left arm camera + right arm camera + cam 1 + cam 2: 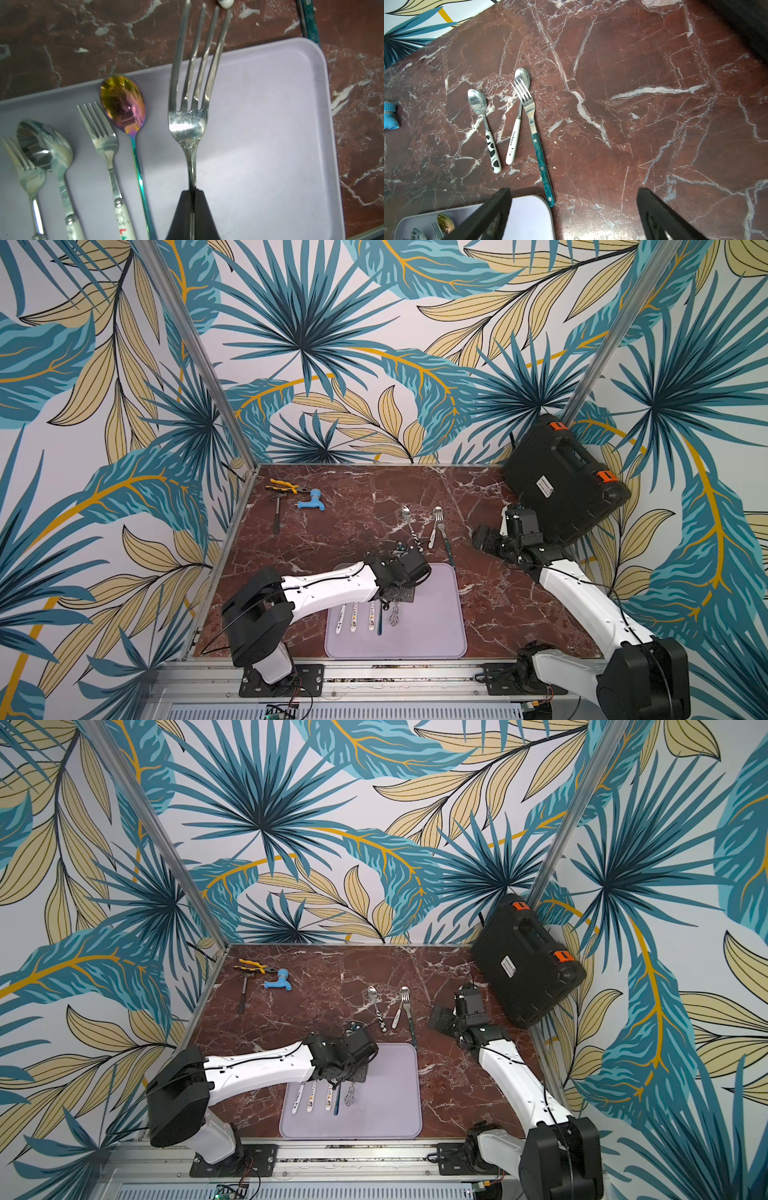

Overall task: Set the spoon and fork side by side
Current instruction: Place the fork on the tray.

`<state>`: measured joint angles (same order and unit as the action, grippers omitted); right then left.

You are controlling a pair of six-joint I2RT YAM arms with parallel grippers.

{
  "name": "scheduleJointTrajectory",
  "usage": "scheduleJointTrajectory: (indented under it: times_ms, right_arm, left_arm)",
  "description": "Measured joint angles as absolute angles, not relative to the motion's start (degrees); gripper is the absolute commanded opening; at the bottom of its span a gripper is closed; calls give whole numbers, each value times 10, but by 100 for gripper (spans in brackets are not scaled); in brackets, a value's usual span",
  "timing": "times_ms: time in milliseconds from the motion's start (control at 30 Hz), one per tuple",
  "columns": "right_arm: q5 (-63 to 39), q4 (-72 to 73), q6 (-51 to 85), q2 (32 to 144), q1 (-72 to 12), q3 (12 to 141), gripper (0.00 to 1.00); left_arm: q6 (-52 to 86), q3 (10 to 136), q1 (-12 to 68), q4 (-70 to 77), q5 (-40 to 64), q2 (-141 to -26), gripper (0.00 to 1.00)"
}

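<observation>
One spoon handle (513, 143) reads "Pochacco"; left pincer (192, 193) clamps a silver fork (190, 116), right pincer (573, 192) stands apart.

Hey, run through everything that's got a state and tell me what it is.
Left pincer, shut on the silver fork.
Silver fork, gripped by its handle over the tray.
Right pincer, open, empty.
Tray, four utensils lying in a row.
Teal-handled fork, flat on the table, tines over the white-handled spoon.
Black case, closed.

hidden: tray cutlery (354, 616) heads under my left arm (328, 587) | cropped: fork (188, 124) handle; blue tap (389, 116) at frame edge
</observation>
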<state>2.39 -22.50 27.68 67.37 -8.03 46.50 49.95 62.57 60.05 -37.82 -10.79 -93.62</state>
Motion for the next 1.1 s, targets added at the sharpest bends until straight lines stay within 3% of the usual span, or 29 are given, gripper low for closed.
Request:
scheduleJointTrajectory:
  times_ms: [267, 1100]
  right_arm:
    - [28, -221, 288, 641, -80, 457, 100]
    - [25, -209, 290, 632, -80, 451, 100]
  left_arm:
    - [550, 620, 628, -357, -107, -956, 0]
    - [585, 617, 606, -330, -85, -1009, 0]
